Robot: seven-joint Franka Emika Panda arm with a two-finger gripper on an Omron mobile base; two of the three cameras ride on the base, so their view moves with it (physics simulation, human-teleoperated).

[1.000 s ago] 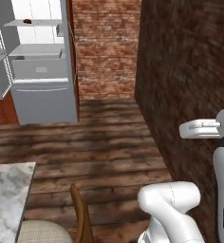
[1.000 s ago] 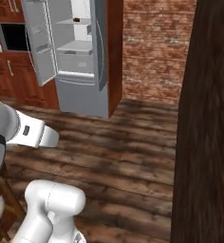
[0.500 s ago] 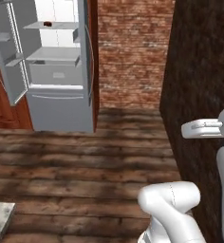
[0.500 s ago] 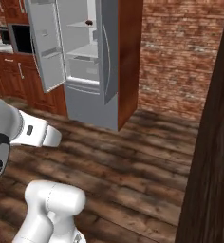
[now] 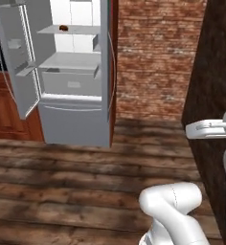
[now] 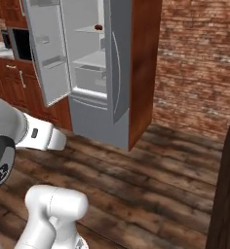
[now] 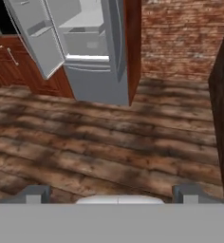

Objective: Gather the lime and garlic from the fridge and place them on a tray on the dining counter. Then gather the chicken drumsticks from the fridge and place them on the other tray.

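The fridge (image 5: 76, 119) stands ahead on the left, grey steel, with its left door (image 5: 16, 62) swung open and its right door also open. Its inside is white with glass shelves. A small reddish-brown chicken drumstick (image 5: 63, 27) lies on the upper shelf, also seen from the right as the drumstick (image 6: 99, 26). In the hand view the fridge (image 7: 99, 80) is well ahead across the floor. My gripper (image 7: 111, 194) is open and empty, its fingertips (image 7: 35, 192) wide apart, far short of the fridge. The lime, the garlic, the trays and the dining counter are out of view.
A dark brick wall (image 5: 215, 72) runs close along my right side. A red brick wall (image 5: 153, 52) closes the back. Wooden cabinets (image 6: 9, 82) with a microwave (image 6: 22, 44) stand left of the fridge. Bare wood floor (image 7: 109, 142) lies between me and the fridge.
The base has driven and turned, so the whole picture shifted: the fridge has grown larger and slid toward the middle. The marble counter corner at the lower left has left the frame.
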